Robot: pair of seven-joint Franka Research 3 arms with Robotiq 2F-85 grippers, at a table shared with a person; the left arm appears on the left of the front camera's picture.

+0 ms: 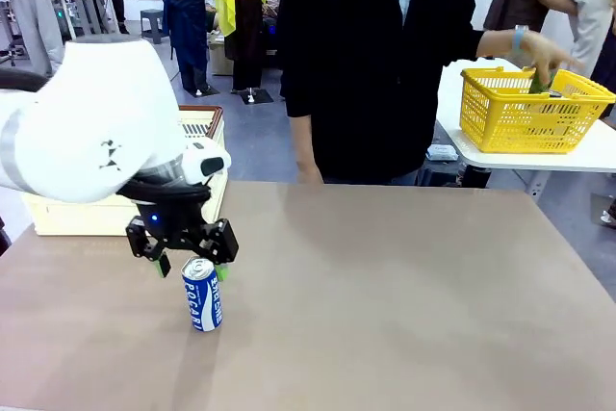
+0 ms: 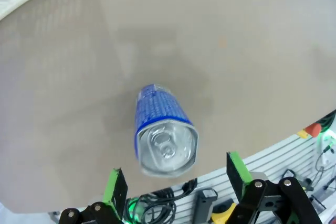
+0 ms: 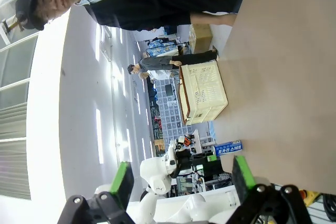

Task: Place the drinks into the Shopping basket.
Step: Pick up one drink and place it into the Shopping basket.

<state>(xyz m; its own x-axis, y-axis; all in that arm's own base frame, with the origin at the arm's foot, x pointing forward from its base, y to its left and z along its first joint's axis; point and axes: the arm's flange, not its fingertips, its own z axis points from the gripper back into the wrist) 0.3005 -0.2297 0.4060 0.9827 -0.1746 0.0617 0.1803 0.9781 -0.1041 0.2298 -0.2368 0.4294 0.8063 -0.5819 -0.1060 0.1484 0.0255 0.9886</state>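
Hovering over upright blue can (image 1: 203, 300), left gripper (image 1: 192, 265), jaws wide; right gripper (image 3: 181, 174) likewise.

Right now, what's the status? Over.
Left pincer open, hovering over blue can. Right pincer open, holding nothing. Cream basket just behind. Nothing crowding can.

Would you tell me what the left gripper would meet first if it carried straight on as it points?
Most likely the top of the upright blue can, in line with the open left gripper; the gap is hard to judge.
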